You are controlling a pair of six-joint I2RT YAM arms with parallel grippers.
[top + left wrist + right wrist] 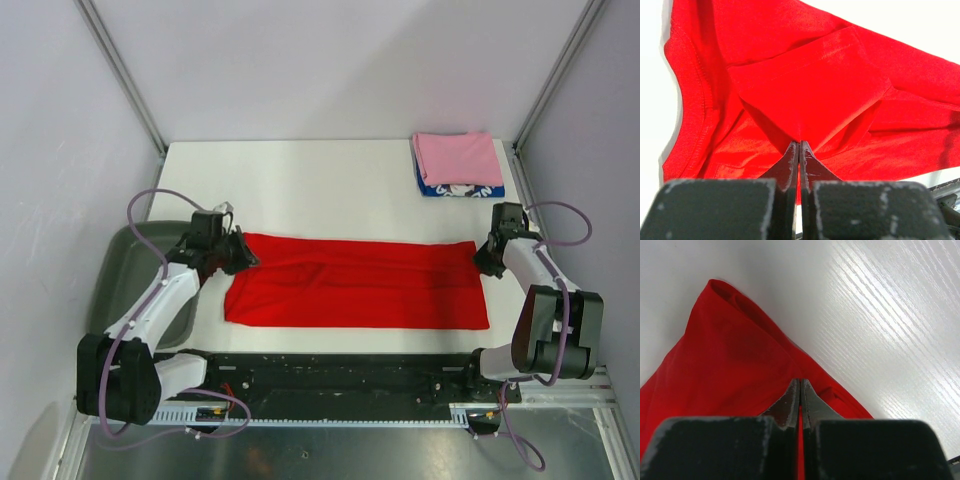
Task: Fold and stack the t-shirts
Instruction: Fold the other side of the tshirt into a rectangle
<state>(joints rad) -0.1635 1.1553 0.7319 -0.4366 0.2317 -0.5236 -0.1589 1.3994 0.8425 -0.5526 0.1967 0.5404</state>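
At 9 o'clock in the top view you have the grey-green tray (120, 262) off the left edge of the white worktop (300, 185). The left arm (165, 295) reaches across the tray toward 1 o'clock.

Left jaws: clenched on the red t-shirt (355, 285) at its far left corner, about 10 o'clock of the cloth. Your left wrist view agrees. Both tips are pressed flat together, and a fold of the red t-shirt (810, 90) is drawn up into a peak right at the pinch. The ribbed neckline (690, 90) curves along 9 o'clock of that view.

Red t-shirt: lies as a long flat band across the near middle of the worktop, long axis running 9 to 3 o'clock.

At 1 o'clock of the worktop, well apart from the band, you have the finished pile. The pink t-shirt (458, 158) is folded and lies on top of the blue t-shirt (460, 188), whose white print shows along the near edge.

Right jaws: clenched on the far right corner of the band, about 2 o'clock of the cloth. In your right wrist view the tips are closed with a thin sliver of red between them. The red t-shirt (725, 365) spreads toward 8 o'clock and bare worktop (890, 315) lies toward 2 o'clock. The right arm (545, 310) stands along the worktop's right edge, at 3 to 4 o'clock.
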